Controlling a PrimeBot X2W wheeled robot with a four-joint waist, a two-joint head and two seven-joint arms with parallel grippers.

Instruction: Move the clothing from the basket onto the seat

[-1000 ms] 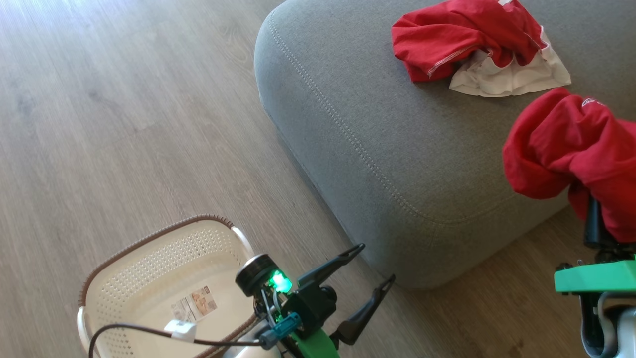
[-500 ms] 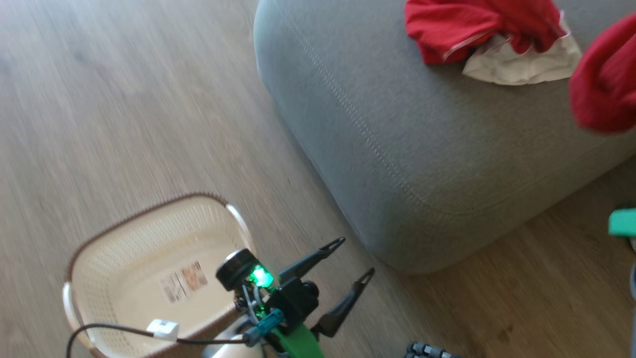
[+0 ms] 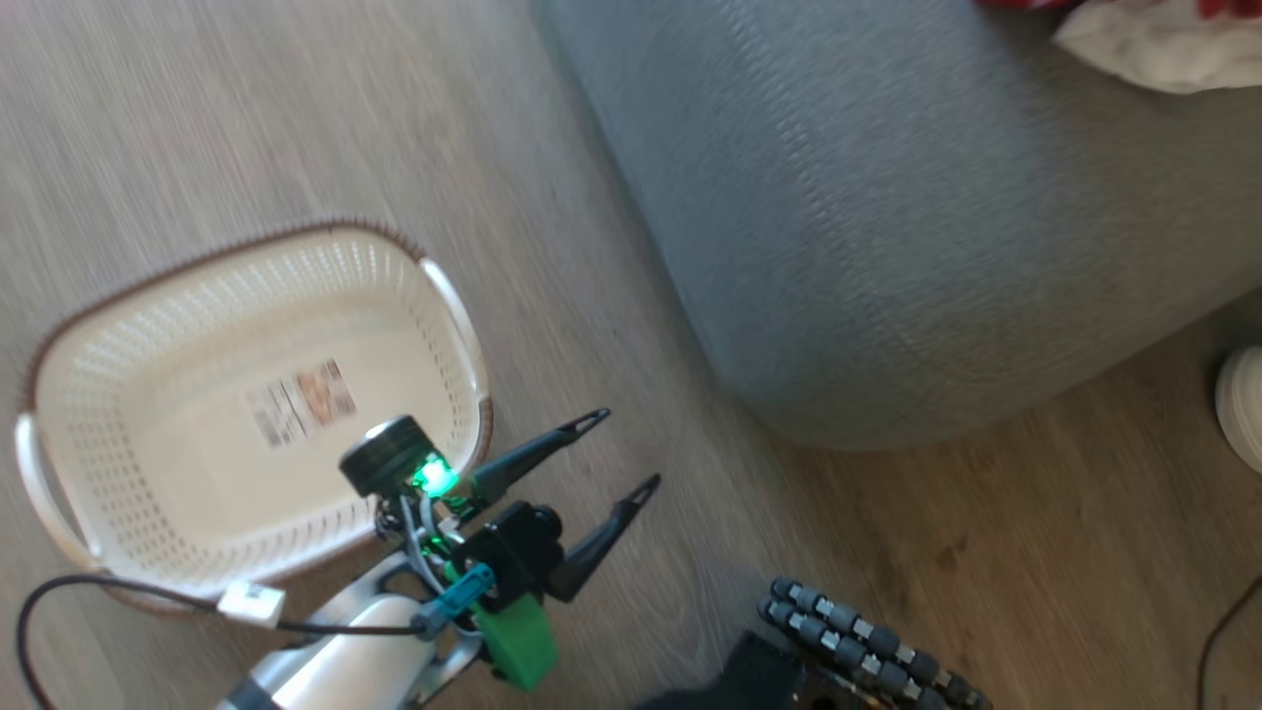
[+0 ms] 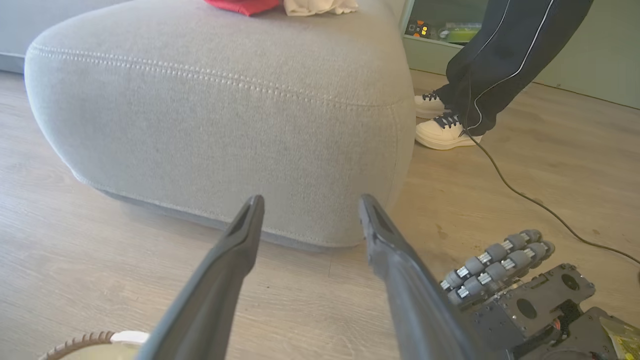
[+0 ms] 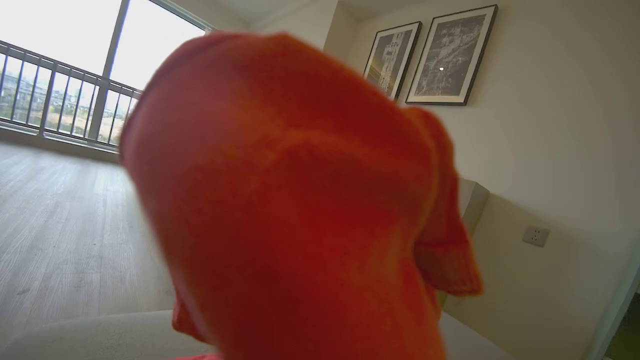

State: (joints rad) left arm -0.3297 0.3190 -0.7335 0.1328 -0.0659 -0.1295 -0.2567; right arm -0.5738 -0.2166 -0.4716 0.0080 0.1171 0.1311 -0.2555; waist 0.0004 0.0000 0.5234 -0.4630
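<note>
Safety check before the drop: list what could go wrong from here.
1. The red garment drapes across the right wrist view and hides the right end effector's fingers. It may snag there instead of falling onto the seat.
2. A person's shoes and a floor cable lie near the robot's base wheels. Rolling the base could strike a foot or catch the cable.

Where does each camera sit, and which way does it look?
Head view: on the head, looking down at basket and sofa cushion; left pincer and forearm show.
Left wrist view: on the left wrist, looking along its fingers at the cushion's side and a person's shoes.
Right wrist view: on the right wrist, facing the room; a red garment hangs close before it.
Shared: first two show cushion and pincer.
</note>
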